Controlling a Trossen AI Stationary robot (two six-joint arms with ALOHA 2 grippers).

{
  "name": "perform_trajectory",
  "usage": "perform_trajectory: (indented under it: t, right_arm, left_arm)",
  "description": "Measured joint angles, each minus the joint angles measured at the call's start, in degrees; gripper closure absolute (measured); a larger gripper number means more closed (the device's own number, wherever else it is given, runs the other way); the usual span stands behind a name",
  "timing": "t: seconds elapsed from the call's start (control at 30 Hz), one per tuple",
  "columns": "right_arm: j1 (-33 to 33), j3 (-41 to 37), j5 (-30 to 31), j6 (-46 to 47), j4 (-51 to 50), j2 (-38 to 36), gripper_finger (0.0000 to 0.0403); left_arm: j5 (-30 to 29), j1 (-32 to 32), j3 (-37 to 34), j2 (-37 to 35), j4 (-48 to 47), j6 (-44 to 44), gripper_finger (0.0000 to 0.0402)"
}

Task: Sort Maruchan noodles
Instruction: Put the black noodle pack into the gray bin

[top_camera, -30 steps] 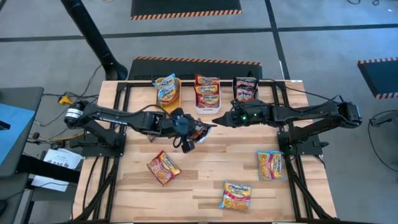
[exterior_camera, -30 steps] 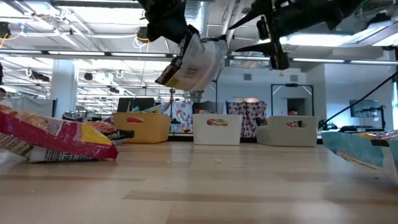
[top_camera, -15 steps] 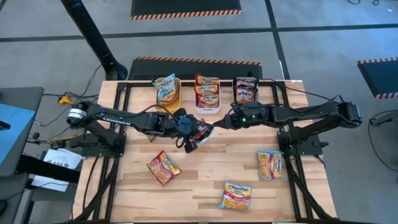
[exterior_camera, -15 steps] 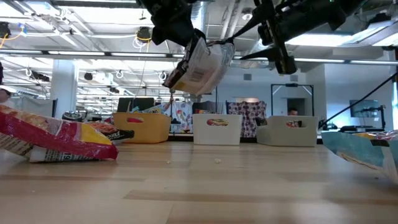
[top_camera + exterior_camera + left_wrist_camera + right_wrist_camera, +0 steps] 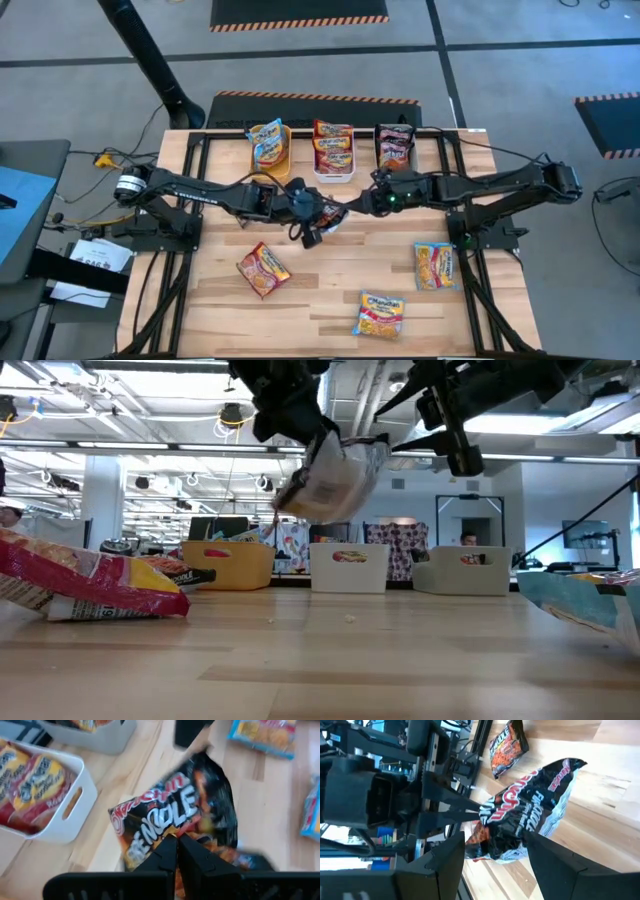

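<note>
A dark red-black Maruchan noodle packet [image 5: 333, 216] hangs in the air over the table's middle, with my left gripper [image 5: 318, 216] shut on it. My right gripper [image 5: 352, 207] faces it from the right, open, and its two fingers stand on either side of the packet's free end [image 5: 506, 845]. Four more packets lie flat on the table: a red-orange one, a black-and-orange one and two yellow-and-blue ones [image 5: 437, 266] [image 5: 380, 314]. Others stand in the bins at the far edge. My left gripper pinches the packet's edge [image 5: 172, 831] between its two shut fingers, which slant down from the table's left. The packet [image 5: 335, 478] hangs tilted below the fingers, lifted clear of the table. Whether my right gripper's fingers [image 5: 547, 862] touch the packet, I cannot tell.
An orange bin [image 5: 283, 150], a white bin [image 5: 333, 172] and a grey bin [image 5: 395, 160] stand in a row at the far edge, each with packets in it. Bare wood lies between the loose packets on the near half of the table.
My left gripper has carried the dark packet a little toward the table's right and slightly down, toward my right gripper. The packet's free end now lies between the right gripper's open fingers, and the packet hangs less steeply than before.
</note>
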Motion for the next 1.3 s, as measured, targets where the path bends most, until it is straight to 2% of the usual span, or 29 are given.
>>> perform_trajectory:
  t: [0.37, 0.87, 1.13, 1.3]
  right_arm:
    - [1.4, 0.0, 0.4, 0.4, -5.4, 0.0, 0.0163]
    - [1.3, 0.0, 2.2, 3.5, -2.3, 0.0, 0.0163]
    - [1.4, 0.0, 1.8, 4.2, -0.5, 4.0, 0.0164]
    - [1.3, 0.0, -0.3, 3.9, 3.7, 7.1, 0.02]
  left_arm:
    - [-0.4, 0.0, 0.0, -0.1, 2.6, 0.8, 0.0402]
    - [-0.1, 0.0, 0.0, -0.1, 6.2, 1.3, 0.0401]
    - [-0.1, 0.0, 0.0, -0.1, 7.5, 1.3, 0.0402]
    - [0.1, 0.0, 0.0, -0.1, 7.2, 1.3, 0.0401]
